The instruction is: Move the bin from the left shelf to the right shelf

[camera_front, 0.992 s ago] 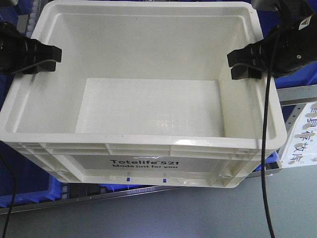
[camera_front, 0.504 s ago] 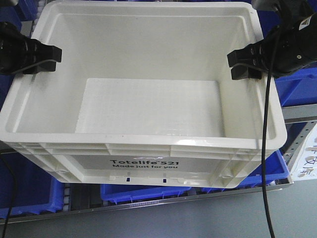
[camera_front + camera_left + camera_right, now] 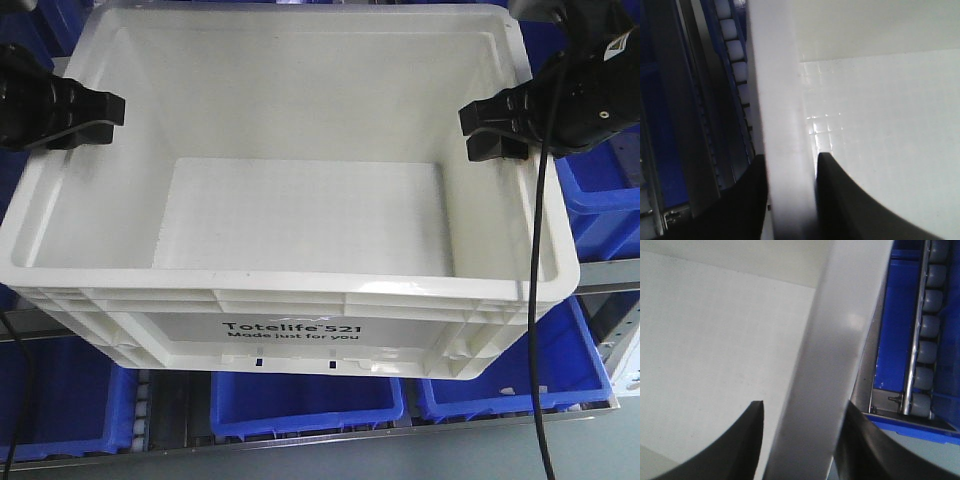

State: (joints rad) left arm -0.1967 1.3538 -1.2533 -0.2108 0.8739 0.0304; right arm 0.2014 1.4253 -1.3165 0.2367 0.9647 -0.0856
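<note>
**Above blue bins (image 3: 305, 400), the bin (image 3: 300, 220) hangs clamped**

At 9 o'clock my left gripper (image 3: 88, 118) pinches its left rim wall; at 3 o'clock my right gripper (image 3: 497, 135) clamps the right rim. Those blue bins sit at 6 o'clock beneath it.

The bin (image 3: 300, 300) hides most of the blue bins (image 3: 310, 402) and shelf (image 3: 605, 272) behind it. In both wrist views its rim is a close blur. The bottom edge cuts off the left end effector (image 3: 790, 165) and right end effector (image 3: 802, 415), leaving only 2 fingers of each.
</note>
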